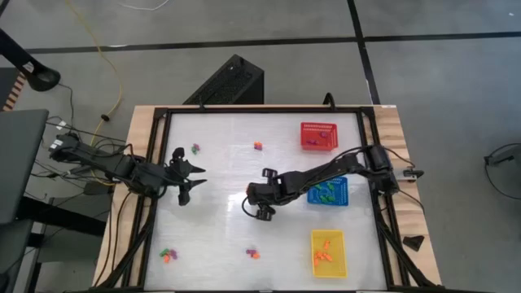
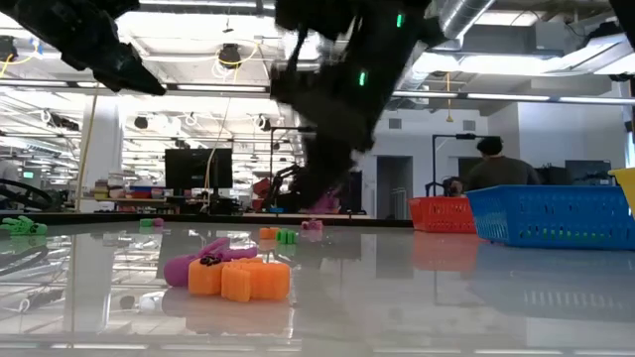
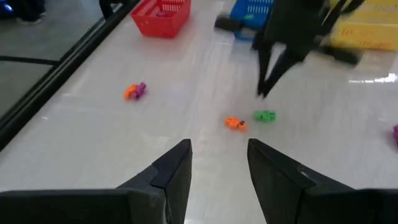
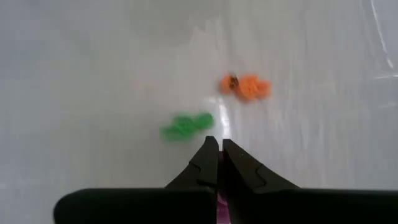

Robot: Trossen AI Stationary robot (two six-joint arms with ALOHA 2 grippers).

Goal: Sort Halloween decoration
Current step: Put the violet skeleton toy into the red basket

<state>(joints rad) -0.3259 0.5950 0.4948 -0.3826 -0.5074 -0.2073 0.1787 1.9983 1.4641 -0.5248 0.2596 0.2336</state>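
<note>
Halloween decoration pieces (image 1: 254, 254) are scattered over the white table (image 1: 220, 236) in small clusters, and the relation that matters is seen best in the right wrist view: a green trinket (image 4: 186, 126) and an orange trinket (image 4: 245, 86) lie on the table just ahead of the right gripper (image 4: 219, 152), the green one nearer to the fingertips and a little to one side, its long axis lying across the line of the fingers. The right gripper's fingers are pressed almost together, and a sliver of pink shows between them low down, so a pink piece may be pinched there, though this cannot be made out for certain. In the high view this gripper (image 1: 260, 203) is held over the middle of the table, much nearer to that pair than the left gripper (image 1: 189, 175), which waits near the left edge with its fingers spread and nothing between them. Four loose clusters can be counted from above: two near the far edge, two near the front edge. Three mesh baskets stand at the right: one red basket (image 1: 318, 135), one blue basket (image 1: 328, 193), one yellow basket (image 1: 329, 252), each already holding a few pieces. The sorting is judged to be partly done.
</note>
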